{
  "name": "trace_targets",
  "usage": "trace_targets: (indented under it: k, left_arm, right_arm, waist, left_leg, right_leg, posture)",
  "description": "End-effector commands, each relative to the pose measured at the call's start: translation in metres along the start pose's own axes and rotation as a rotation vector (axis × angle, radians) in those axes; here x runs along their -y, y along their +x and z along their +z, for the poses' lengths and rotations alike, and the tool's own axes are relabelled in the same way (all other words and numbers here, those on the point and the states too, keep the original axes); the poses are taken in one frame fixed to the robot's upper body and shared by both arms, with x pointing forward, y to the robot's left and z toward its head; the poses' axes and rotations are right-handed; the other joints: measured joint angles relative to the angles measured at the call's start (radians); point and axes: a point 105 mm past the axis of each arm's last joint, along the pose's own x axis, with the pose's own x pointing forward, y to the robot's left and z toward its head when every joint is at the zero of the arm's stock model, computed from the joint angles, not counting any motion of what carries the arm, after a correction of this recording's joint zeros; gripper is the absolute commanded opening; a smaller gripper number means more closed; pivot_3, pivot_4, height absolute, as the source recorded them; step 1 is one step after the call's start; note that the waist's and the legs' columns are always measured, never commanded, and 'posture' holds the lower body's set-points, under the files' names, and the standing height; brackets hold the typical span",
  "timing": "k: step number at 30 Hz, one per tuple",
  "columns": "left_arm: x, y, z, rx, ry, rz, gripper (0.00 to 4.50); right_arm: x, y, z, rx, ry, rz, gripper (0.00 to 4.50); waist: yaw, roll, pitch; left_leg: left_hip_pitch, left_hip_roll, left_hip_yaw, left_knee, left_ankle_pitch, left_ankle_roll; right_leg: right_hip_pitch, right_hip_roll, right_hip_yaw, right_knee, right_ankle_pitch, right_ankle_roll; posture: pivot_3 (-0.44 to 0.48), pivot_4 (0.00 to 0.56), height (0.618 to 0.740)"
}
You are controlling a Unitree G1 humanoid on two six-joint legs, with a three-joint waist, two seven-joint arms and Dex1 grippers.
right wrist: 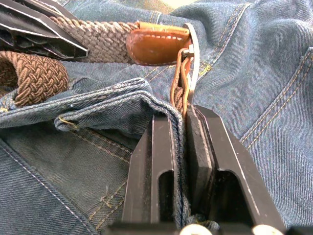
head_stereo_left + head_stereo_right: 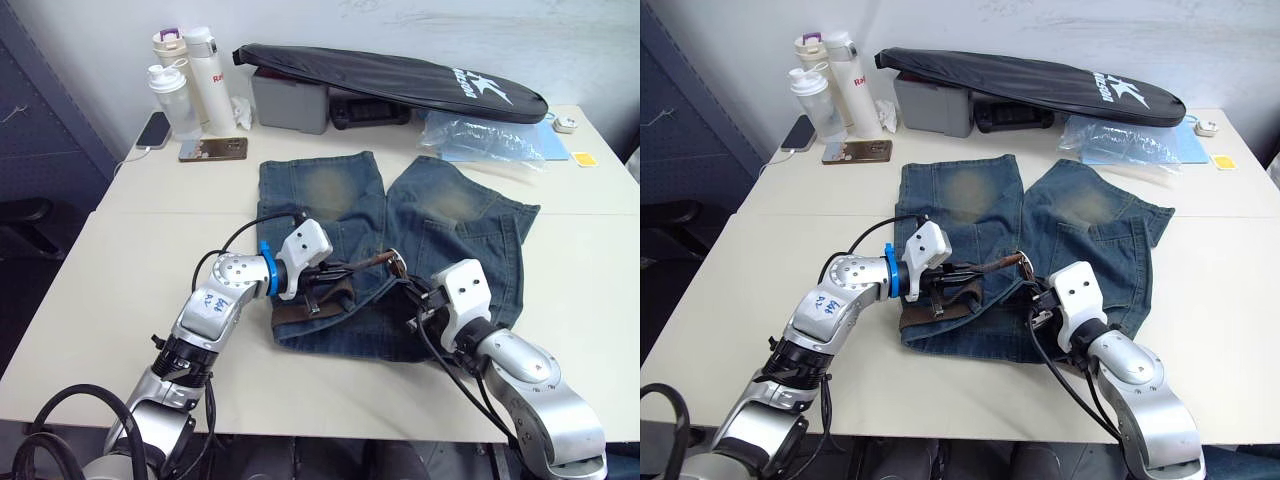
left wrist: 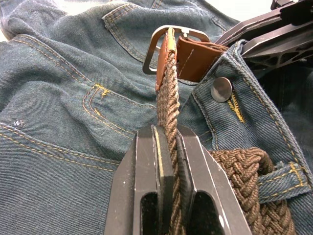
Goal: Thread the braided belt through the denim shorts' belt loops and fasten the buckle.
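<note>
The faded denim shorts (image 2: 340, 200) lie flat mid-table, waistband toward me. The brown braided belt (image 2: 310, 310) runs along the waistband's left half, and a denim belt loop (image 3: 281, 178) crosses it. My left gripper (image 3: 167, 129) is shut on a belt strand just short of the silver buckle (image 3: 161, 49), which is lifted slightly above the fabric. My right gripper (image 1: 181, 115) is shut on the folded waistband edge right beside the buckle (image 1: 192, 63), near the metal button (image 3: 222, 89). The two grippers almost meet at the fly.
At the table's back stand bottles (image 2: 185, 85), a phone (image 2: 213, 149), a grey box (image 2: 290, 100), a long black bag (image 2: 400, 75) and a clear plastic bag (image 2: 480, 140). Bare table (image 2: 120, 280) lies left and right of the shorts.
</note>
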Motion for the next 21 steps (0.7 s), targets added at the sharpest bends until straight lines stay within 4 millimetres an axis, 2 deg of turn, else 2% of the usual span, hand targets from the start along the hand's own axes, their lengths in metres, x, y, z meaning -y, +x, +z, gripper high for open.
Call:
trace_targets:
  k: [1,9,13,17,21]
  left_arm:
    - [0.006,0.004,0.009,0.025,0.04,-0.01,0.0]
    - [0.013,0.01,0.011,0.045,0.028,-0.011,0.0]
    - [0.011,0.015,0.022,0.084,0.044,-0.002,0.0]
    - [0.011,0.017,0.034,0.123,0.055,0.003,0.0]
    - [0.012,0.019,0.037,0.133,0.06,-0.001,0.0]
  right_arm:
    - [-0.01,-0.003,0.026,0.108,-0.016,0.035,0.01]
    - [-0.014,-0.003,0.029,0.112,-0.033,0.059,0.01]
    - [-0.025,-0.002,0.022,0.07,-0.08,0.133,0.01]
    - [-0.026,-0.002,0.017,0.048,-0.108,0.147,0.01]
    - [-0.03,-0.002,0.019,0.051,-0.157,0.197,0.01]
  waist:
    - [0.0,0.0,0.0]
    - [0.0,0.0,0.0]
    - [0.0,0.0,0.0]
    - [-0.001,0.0,0.0]
    - [0.001,0.0,0.0]
  left_leg:
    - [0.0,0.0,0.0,0.0,0.0,0.0]
    - [0.0,0.0,0.0,0.0,0.0,0.0]
    - [0.0,0.0,0.0,0.0,0.0,0.0]
    - [0.0,0.0,0.0,0.0,0.0,0.0]
    - [0.0,0.0,0.0,0.0,0.0,0.0]
  right_leg:
    - [0.0,0.0,0.0,0.0,0.0,0.0]
    - [0.0,0.0,0.0,0.0,0.0,0.0]
    - [0.0,0.0,0.0,0.0,0.0,0.0]
    - [0.0,0.0,0.0,0.0,0.0,0.0]
    - [0.0,0.0,0.0,0.0,0.0,0.0]
  posture:
    - [0.0,0.15,0.74]
    - [0.0,0.15,0.74]
    - [0.0,0.15,0.74]
    - [0.0,0.15,0.74]
    - [0.0,0.15,0.74]
